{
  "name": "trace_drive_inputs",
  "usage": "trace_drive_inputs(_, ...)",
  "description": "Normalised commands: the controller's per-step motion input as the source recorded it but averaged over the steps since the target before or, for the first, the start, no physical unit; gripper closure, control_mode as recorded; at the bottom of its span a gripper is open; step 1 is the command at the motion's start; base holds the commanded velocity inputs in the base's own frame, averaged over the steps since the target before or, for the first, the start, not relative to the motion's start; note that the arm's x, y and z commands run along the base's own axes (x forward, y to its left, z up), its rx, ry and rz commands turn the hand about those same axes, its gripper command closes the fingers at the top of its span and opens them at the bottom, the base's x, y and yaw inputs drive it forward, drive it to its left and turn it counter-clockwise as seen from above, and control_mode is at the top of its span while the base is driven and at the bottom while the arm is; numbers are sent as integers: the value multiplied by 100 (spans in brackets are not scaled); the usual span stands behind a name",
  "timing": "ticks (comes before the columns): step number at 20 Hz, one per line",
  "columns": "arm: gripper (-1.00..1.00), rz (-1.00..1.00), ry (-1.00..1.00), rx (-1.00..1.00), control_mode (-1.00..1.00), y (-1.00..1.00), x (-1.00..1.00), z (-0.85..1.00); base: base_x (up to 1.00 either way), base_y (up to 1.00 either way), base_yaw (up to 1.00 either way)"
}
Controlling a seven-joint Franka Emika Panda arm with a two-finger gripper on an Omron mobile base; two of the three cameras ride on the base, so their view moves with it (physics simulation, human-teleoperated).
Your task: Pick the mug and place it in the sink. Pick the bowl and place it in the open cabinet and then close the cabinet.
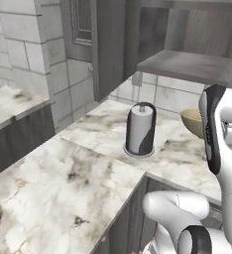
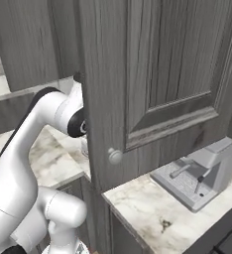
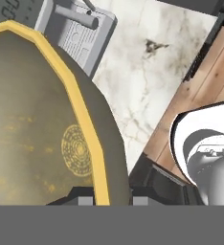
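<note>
In the hand view the yellowish-tan bowl (image 3: 42, 129) is large, olive inside with a bright yellow rim. My gripper (image 3: 111, 196) is shut on that rim, one dark fingertip on each side. From the left base view the bowl (image 1: 191, 120) hangs above the counter, below the grey shelf (image 1: 190, 64) of the open cabinet, half hidden by my arm. The cabinet's raised-panel door (image 2: 157, 74) stands open close to the right base camera, with its round knob (image 2: 115, 156) low on it. The mug and the sink are out of view.
A white paper towel roll on a dark holder (image 1: 140, 130) stands on the marble counter (image 1: 63, 183). A grey coffee machine (image 2: 202, 173) sits on the counter beyond the open door, also under the bowl (image 3: 73, 28). Wooden floor (image 3: 200, 81) lies past the counter edge.
</note>
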Motion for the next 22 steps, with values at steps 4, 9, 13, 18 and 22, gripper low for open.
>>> trace_drive_inputs(4,100,0,0,0,100,0,0,0,-48,100,-27)
trace_drive_inputs(9,100,0,0,0,100,0,0,0,-51,100,-26)
trace_drive_inputs(13,100,0,0,0,100,0,0,0,-6,100,-15)
trace_drive_inputs(18,100,0,0,0,100,0,0,0,81,71,-1)
trace_drive_inputs(22,100,0,0,0,100,0,0,0,100,17,0)
